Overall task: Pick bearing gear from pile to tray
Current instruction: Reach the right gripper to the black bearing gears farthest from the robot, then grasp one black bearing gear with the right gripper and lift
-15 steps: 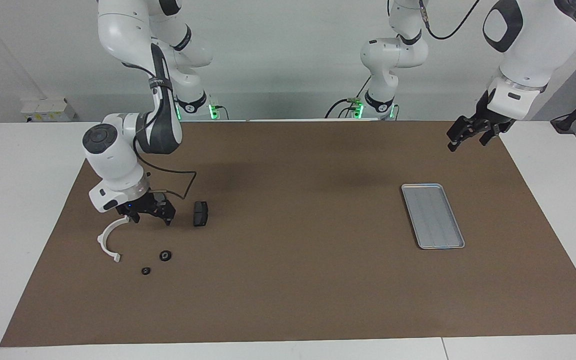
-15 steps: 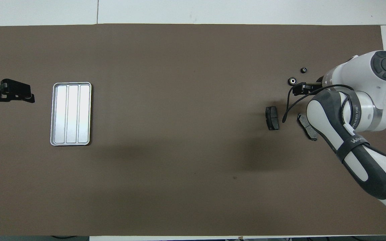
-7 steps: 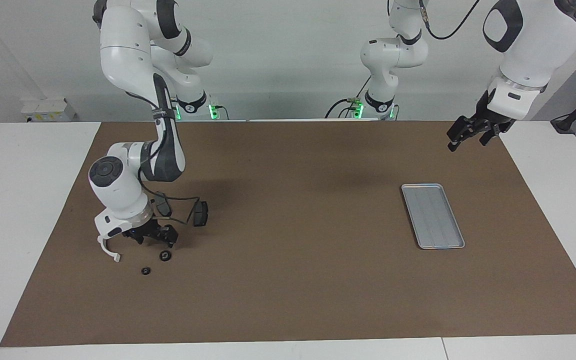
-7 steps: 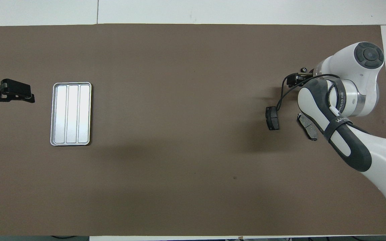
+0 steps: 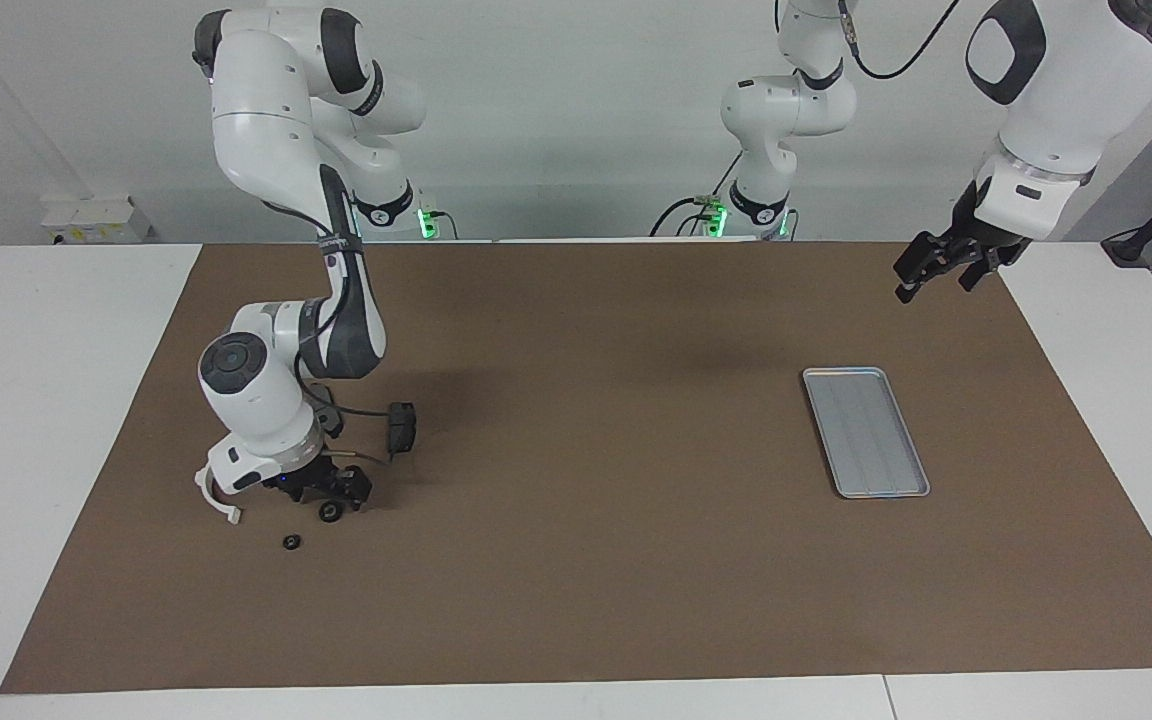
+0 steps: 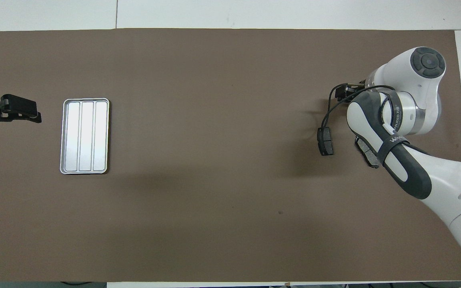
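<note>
The right arm bends low; its open tool (image 5: 329, 497) is down at a small black ring (image 5: 331, 513). The left tool (image 5: 941, 268) waits, open, up near the tray (image 5: 865, 431).

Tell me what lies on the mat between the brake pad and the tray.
Nothing: in the overhead view only bare mat lies between brake pad and tray.

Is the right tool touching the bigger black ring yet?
Cannot tell. In the facing view the right tool sits right at the ring; no contact or gap shows plainly.
</note>
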